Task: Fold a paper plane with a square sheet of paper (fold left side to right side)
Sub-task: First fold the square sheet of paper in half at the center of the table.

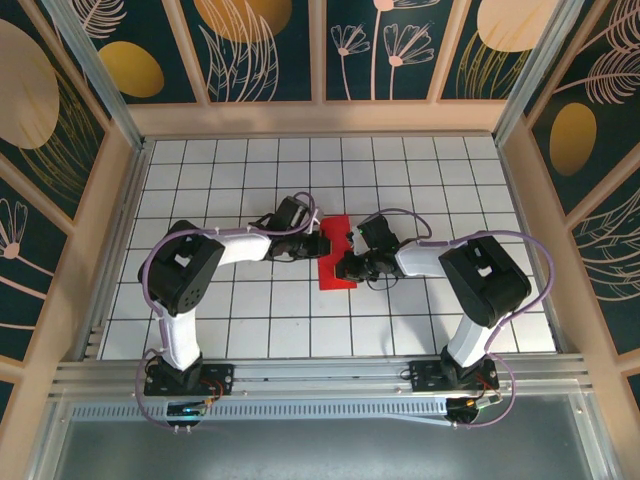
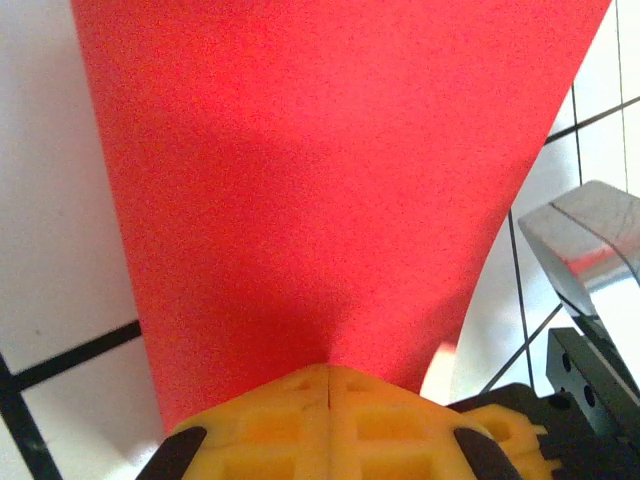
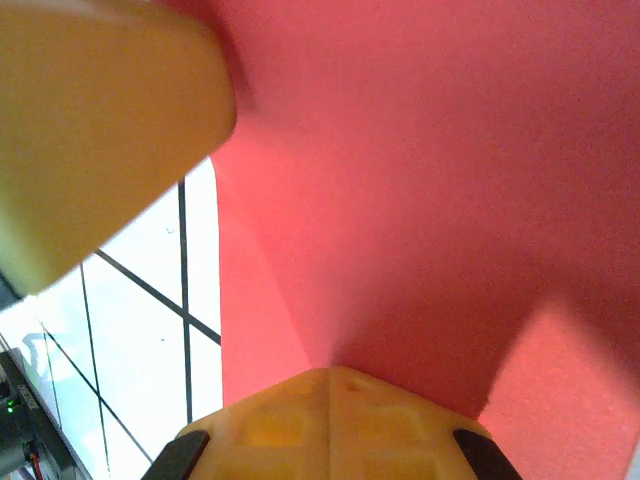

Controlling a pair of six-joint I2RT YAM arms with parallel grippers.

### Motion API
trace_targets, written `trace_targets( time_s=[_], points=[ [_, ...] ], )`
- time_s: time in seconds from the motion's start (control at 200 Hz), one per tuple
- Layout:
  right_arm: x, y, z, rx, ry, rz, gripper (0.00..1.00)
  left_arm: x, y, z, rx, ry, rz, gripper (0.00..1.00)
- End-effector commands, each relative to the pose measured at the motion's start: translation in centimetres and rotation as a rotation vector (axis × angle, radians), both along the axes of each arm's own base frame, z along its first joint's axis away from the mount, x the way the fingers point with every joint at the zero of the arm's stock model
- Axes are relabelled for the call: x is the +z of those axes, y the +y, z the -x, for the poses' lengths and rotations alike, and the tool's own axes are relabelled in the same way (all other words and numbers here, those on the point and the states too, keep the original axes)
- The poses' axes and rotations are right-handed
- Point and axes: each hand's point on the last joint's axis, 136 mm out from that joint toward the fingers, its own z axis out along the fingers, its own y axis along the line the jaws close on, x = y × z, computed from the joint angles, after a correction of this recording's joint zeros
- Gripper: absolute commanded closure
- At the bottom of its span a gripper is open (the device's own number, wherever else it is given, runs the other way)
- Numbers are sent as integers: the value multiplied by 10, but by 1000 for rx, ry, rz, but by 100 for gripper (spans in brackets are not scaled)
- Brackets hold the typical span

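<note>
Near edge: both arm bases are bolted to the aluminium rail (image 1: 320, 372), and both arms reach inward to the middle of the tabletop (image 1: 200, 180).

Mid-field: the square sheet of paper (image 1: 335, 275) lies flat at the centre of the grid. It reads as a narrow red strip, roughly half as wide as it is long. Judgement: the left-to-right fold is already laid over and creasing is the step in hand.

Left fingers (image 2: 270, 425) are closed tip to tip with red paper (image 2: 320, 180) directly at their tips. Right fingers (image 3: 270, 425) are likewise closed against the sheet (image 3: 450, 180). Cannot tell whether either pair nips an edge or only presses down.

Next move (judgement): one arm pins the sheet while the other slides along the fold line under light downward pressure. Thin paper will skid or buckle if dragged.

In the way: the two wrists sit very close over the strip. A blurred yellow shape (image 3: 100, 130), likely the other arm's finger, crowds the right wrist view, so there is little room to sweep.

Far: open grid tiles, then patterned wall panels (image 1: 270, 45), well apart from the work.
</note>
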Motion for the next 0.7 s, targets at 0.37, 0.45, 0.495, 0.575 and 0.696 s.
trace_targets(
  time_s=[0.37,0.45,0.495,0.575,0.696],
  points=[
    [-41,-25,23,12,92,158,100,-28,12,-2,21,9,-45,100],
    [-44,-28,25,15,96,177,100,-33,15,-2,29,11,-54,100],
    [-45,-30,24,14,95,185,100,-35,16,-2,31,11,-57,100],
    [-45,-31,26,15,97,194,100,-40,17,-1,35,14,-65,100],
    [-47,-34,26,16,99,208,100,-43,22,-5,56,8,-81,100]
  ],
)
